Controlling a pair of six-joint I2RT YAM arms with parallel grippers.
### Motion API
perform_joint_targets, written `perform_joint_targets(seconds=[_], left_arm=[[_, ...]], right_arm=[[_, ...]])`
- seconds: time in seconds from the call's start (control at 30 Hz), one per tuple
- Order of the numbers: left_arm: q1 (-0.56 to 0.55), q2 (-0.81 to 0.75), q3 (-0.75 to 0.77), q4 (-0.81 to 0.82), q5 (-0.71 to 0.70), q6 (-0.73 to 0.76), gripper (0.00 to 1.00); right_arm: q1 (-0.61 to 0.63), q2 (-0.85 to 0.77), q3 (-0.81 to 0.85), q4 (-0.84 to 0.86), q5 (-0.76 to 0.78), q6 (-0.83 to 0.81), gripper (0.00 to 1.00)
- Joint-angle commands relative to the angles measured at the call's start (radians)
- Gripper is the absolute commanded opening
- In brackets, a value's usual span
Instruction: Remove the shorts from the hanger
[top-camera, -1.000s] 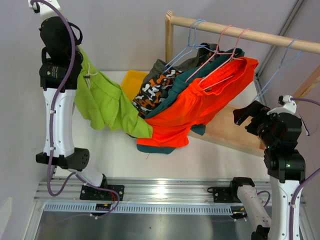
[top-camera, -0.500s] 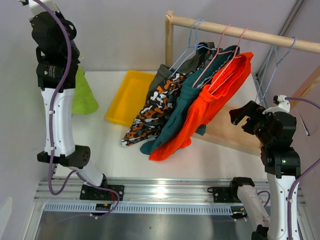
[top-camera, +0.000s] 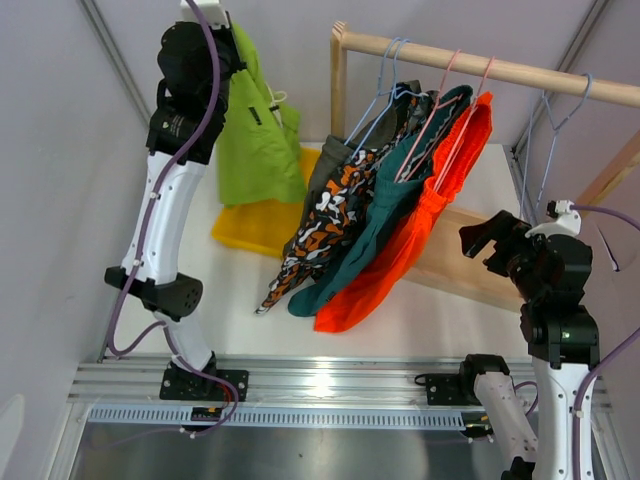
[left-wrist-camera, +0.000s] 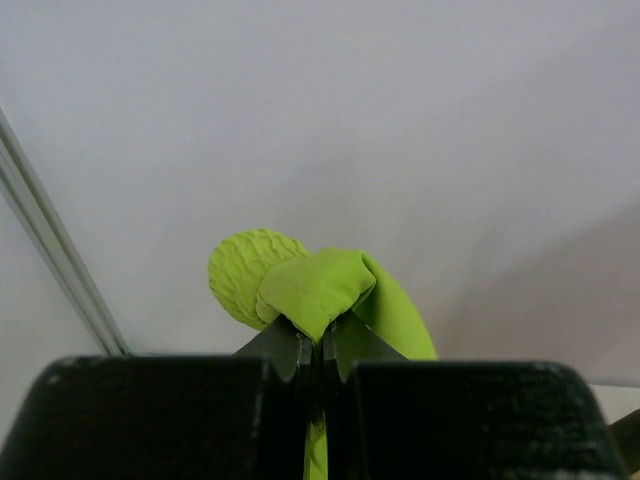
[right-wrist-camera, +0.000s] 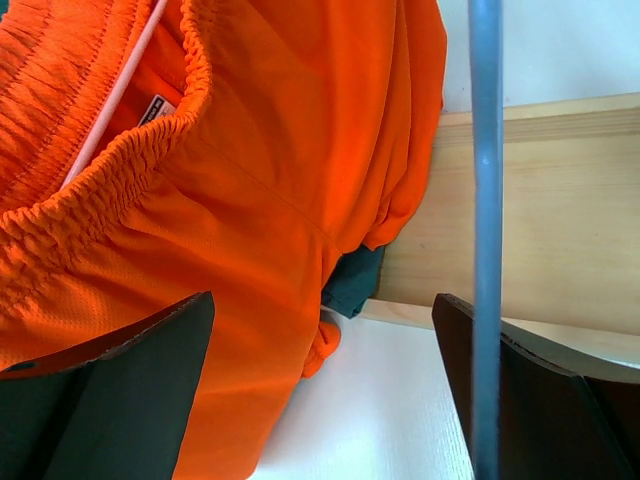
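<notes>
The lime green shorts (top-camera: 255, 140) are pinched by a fold in the tightly closed left gripper (left-wrist-camera: 321, 350) and held high, hanging over the yellow tray (top-camera: 250, 232) on the surface (top-camera: 240, 290). They would best be lowered into the tray before release, so that nothing drapes over its rim. The right gripper (right-wrist-camera: 320, 370) is spread apart beside the orange-red shorts (right-wrist-camera: 250, 150), hung on the rail (top-camera: 520, 72).

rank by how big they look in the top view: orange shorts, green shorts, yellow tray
1. orange shorts and green shorts: about alike, unsure since the green pair hangs nearer the camera
2. yellow tray, partly covered
</notes>
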Motion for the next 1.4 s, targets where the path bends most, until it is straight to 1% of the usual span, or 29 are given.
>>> perform_joint_targets(seconds=[0.0, 0.07, 0.1, 0.2, 0.23, 0.3, 0.4, 0.43, 0.47, 0.5, 0.53, 0.57, 0.6, 0.63, 0.7, 0.77, 0.83, 0.87, 0.9, 0.97, 1.07, 1.13, 1.17, 1.2, 1.23, 1.27, 1.3, 1.37], left_arm=[[0.008, -0.032, -0.029, 0.149, 0.033, -0.023, 0.0], [0.008, -0.027, -0.096, 0.174, -0.014, -0.018, 0.0], [0.008, -0.023, -0.159, 0.189, -0.036, -0.013, 0.0], [0.018, -0.015, -0.228, 0.235, -0.065, -0.021, 0.0], [0.019, -0.015, -0.313, 0.25, -0.073, -0.026, 0.0], [0.025, -0.007, -0.374, 0.269, -0.087, -0.024, 0.0], [0.037, 0.008, -0.452, 0.277, -0.09, -0.078, 0.0], [0.037, 0.011, -0.464, 0.278, -0.097, -0.084, 0.03], [0.038, 0.019, -0.483, 0.273, -0.095, -0.099, 0.1], [0.04, 0.027, -0.483, 0.245, -0.087, -0.105, 0.28], [0.042, 0.04, -0.481, 0.222, -0.081, -0.11, 0.7], [0.04, 0.048, -0.454, 0.197, -0.066, -0.122, 0.81], [0.04, 0.053, -0.443, 0.144, -0.062, -0.131, 0.97], [0.038, 0.05, -0.425, 0.113, -0.064, -0.141, 0.99], [0.038, 0.022, -0.429, 0.073, -0.05, -0.171, 0.99], [0.037, -0.059, -0.463, 0.059, -0.023, -0.187, 0.99], [0.035, -0.12, -0.518, 0.045, 0.054, -0.191, 0.99], [0.035, -0.181, -0.532, 0.037, 0.076, -0.199, 0.99], [0.034, -0.211, -0.541, 0.011, 0.13, -0.199, 0.99], [0.031, -0.3, -0.595, -0.01, 0.168, -0.213, 0.99], [0.017, -0.396, -0.731, -0.032, 0.247, -0.216, 0.99], [-0.014, -0.501, -0.794, -0.021, 0.272, -0.205, 0.99], [-0.026, -0.538, -0.892, -0.013, 0.275, -0.199, 0.99], [-0.047, -0.609, -0.928, -0.004, 0.28, -0.196, 0.99], [-0.055, -0.645, -0.96, -0.004, 0.287, -0.201, 0.99], [-0.06, -0.679, -1.056, -0.003, 0.295, -0.201, 0.99], [-0.07, -0.747, -1.087, 0.0, 0.303, -0.201, 0.99], [-0.073, -0.815, -1.213, 0.007, 0.321, -0.202, 0.99]], right_arm=[[0.003, -0.021, 0.002, -0.018, 0.012, -0.023, 0.99], [0.003, -0.024, 0.007, -0.029, 0.01, -0.025, 0.99], [0.003, -0.027, 0.01, -0.032, 0.01, -0.025, 0.99], [0.005, -0.034, 0.013, -0.043, 0.012, -0.029, 0.99], [0.005, -0.039, 0.013, -0.047, 0.012, -0.029, 0.99], [0.005, -0.042, 0.011, -0.049, 0.015, -0.023, 0.99], [0.005, -0.05, 0.011, -0.051, 0.01, -0.016, 0.99], [0.005, -0.051, 0.011, -0.048, 0.009, -0.013, 0.99], [0.005, -0.056, 0.011, -0.044, 0.001, -0.011, 0.99], [0.005, -0.058, 0.013, -0.041, -0.005, -0.008, 0.99], [0.005, -0.061, 0.016, -0.028, -0.016, -0.005, 0.99], [0.005, -0.065, 0.02, -0.017, -0.043, -0.006, 0.99], [0.005, -0.065, 0.025, -0.006, -0.056, -0.005, 0.99], [0.005, -0.065, 0.034, 0.011, -0.068, -0.008, 0.99], [0.005, -0.05, 0.072, 0.025, -0.111, -0.009, 0.99], [0.005, -0.041, 0.112, 0.054, -0.168, -0.005, 0.99], [0.005, -0.03, 0.134, 0.092, -0.195, 0.004, 0.99], [0.005, -0.024, 0.145, 0.106, -0.22, 0.017, 0.99], [0.005, -0.019, 0.166, 0.123, -0.227, 0.027, 1.0], [0.005, 0.011, 0.194, 0.169, -0.252, 0.041, 0.99], [0.005, 0.082, 0.264, 0.219, -0.267, 0.064, 0.99], [0.005, 0.146, 0.321, 0.251, -0.277, 0.078, 0.99], [0.007, 0.168, 0.336, 0.265, -0.281, 0.083, 0.99], [0.007, 0.186, 0.359, 0.294, -0.283, 0.089, 0.99], [0.008, 0.206, 0.368, 0.31, -0.284, 0.093, 0.99], [0.01, 0.243, 0.378, 0.324, -0.281, 0.096, 0.99], [0.013, 0.263, 0.387, 0.343, -0.28, 0.096, 0.99], [0.019, 0.319, 0.41, 0.362, -0.269, 0.095, 0.99]])
